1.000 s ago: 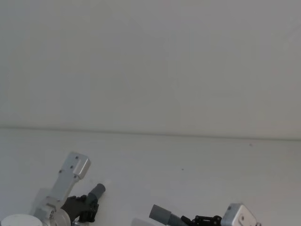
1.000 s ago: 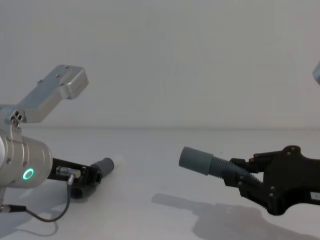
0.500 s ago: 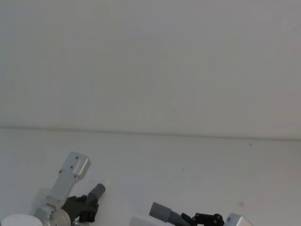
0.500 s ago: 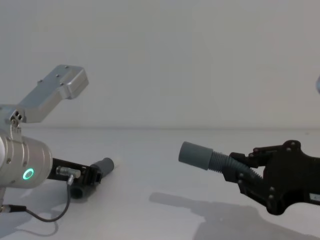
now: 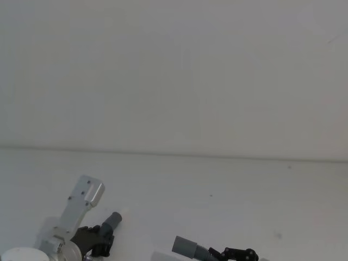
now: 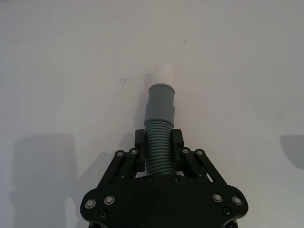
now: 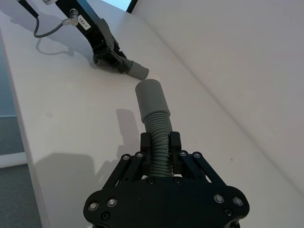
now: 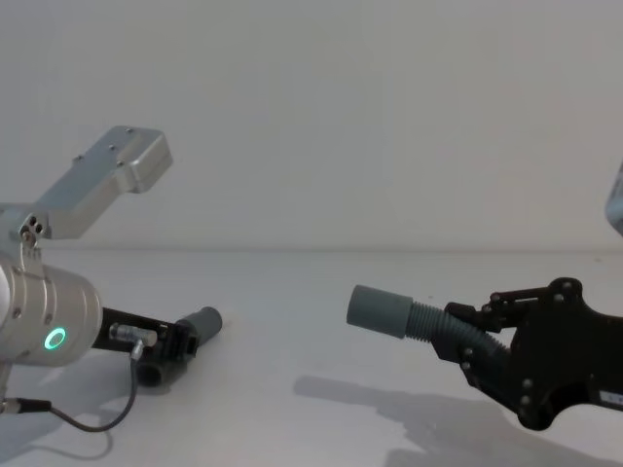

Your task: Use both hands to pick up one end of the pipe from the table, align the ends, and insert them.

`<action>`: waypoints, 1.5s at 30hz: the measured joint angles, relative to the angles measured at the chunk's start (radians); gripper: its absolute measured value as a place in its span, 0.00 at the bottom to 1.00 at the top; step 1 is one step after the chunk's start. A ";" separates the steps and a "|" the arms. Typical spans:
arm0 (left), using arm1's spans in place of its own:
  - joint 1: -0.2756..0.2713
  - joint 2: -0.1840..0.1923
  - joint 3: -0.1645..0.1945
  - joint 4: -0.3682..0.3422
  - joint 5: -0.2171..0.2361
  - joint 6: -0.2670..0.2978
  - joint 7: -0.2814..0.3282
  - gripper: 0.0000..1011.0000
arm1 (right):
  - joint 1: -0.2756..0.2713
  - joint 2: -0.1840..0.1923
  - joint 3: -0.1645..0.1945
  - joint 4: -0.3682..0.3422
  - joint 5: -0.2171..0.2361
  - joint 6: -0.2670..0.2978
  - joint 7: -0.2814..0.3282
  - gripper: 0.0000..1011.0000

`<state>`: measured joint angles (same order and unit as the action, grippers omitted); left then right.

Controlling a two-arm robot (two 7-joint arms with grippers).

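My left gripper [image 8: 167,352] is shut on the ribbed body of one pipe piece [image 8: 201,324], held low over the white table [image 8: 292,282]. In the left wrist view that piece's grey cuff [image 6: 160,102] ends in a narrow white tip [image 6: 164,73], and the left gripper [image 6: 159,142] clamps the ribs behind it. My right gripper [image 8: 474,338] is shut on the other pipe piece, whose wide plain grey cuff [image 8: 378,309] points left, raised above its shadow. In the right wrist view this cuff [image 7: 149,97] sticks out of the right gripper [image 7: 160,142] toward the left arm's pipe [image 7: 135,70]. The two ends stand apart.
A plain wall rises behind the table's far edge [image 5: 217,156]. The left arm's silver wrist [image 8: 49,321] with its green light ring fills the lower left of the chest view, with a cable [image 8: 97,413] hanging under it. Bare table [image 5: 217,190] lies between and beyond the grippers.
The right gripper has turned a little in place with its pipe piece, and its silver wrist has dropped out of the head view. The left arm and its piece have not moved.
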<state>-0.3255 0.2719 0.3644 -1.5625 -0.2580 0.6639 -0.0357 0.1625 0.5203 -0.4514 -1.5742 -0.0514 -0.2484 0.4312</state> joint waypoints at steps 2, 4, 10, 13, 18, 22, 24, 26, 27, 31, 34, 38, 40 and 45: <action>0.000 0.000 0.000 0.000 0.001 0.000 -0.001 0.29 | 0.000 -0.001 0.000 0.001 -0.006 -0.004 -0.003 0.21; 0.000 0.003 0.002 -0.001 0.003 0.000 -0.005 0.29 | 0.000 -0.002 -0.001 0.003 -0.014 -0.008 -0.006 0.21; -0.006 0.023 0.015 -0.007 0.014 -0.010 -0.030 0.29 | 0.000 -0.003 -0.001 0.007 -0.030 -0.017 -0.012 0.21; -0.012 0.042 0.027 -0.013 0.023 -0.024 -0.050 0.29 | 0.000 -0.004 -0.001 0.008 -0.034 -0.019 -0.014 0.21; -0.022 0.083 0.048 -0.027 0.044 -0.064 -0.099 0.29 | 0.000 -0.004 -0.002 0.009 -0.040 -0.023 -0.017 0.21; -0.028 0.117 0.062 -0.040 0.057 -0.098 -0.135 0.29 | 0.000 -0.005 -0.002 0.010 -0.043 -0.024 -0.018 0.21; -0.031 0.137 0.069 -0.047 0.064 -0.122 -0.160 0.29 | 0.000 -0.005 -0.002 0.010 -0.044 -0.025 -0.019 0.21; -0.032 0.149 0.073 -0.052 0.068 -0.141 -0.176 0.29 | 0.000 -0.005 -0.002 0.010 -0.045 -0.025 -0.019 0.21; -0.033 0.156 0.075 -0.054 0.070 -0.146 -0.183 0.29 | 0.000 -0.005 -0.002 0.010 -0.046 -0.025 -0.019 0.21; -0.037 0.195 0.085 -0.068 0.078 -0.197 -0.239 0.29 | 0.000 -0.005 -0.002 0.011 -0.048 -0.027 -0.020 0.21; -0.038 0.219 0.090 -0.077 0.081 -0.229 -0.276 0.29 | 0.000 -0.006 -0.002 0.011 -0.049 -0.027 -0.020 0.21; -0.041 0.255 0.095 -0.087 0.084 -0.273 -0.325 0.29 | 0.000 -0.006 -0.002 0.011 -0.050 -0.028 -0.020 0.21; -0.041 0.276 0.097 -0.092 0.086 -0.298 -0.352 0.29 | 0.000 -0.006 -0.002 0.011 -0.050 -0.028 -0.021 0.21; -0.042 0.321 0.101 -0.099 0.094 -0.360 -0.410 0.29 | 0.000 -0.006 -0.002 0.011 -0.050 -0.028 -0.021 0.21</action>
<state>-0.3672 0.5927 0.4649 -1.6611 -0.1639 0.3038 -0.4461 0.1622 0.5147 -0.4534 -1.5630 -0.1016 -0.2769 0.4102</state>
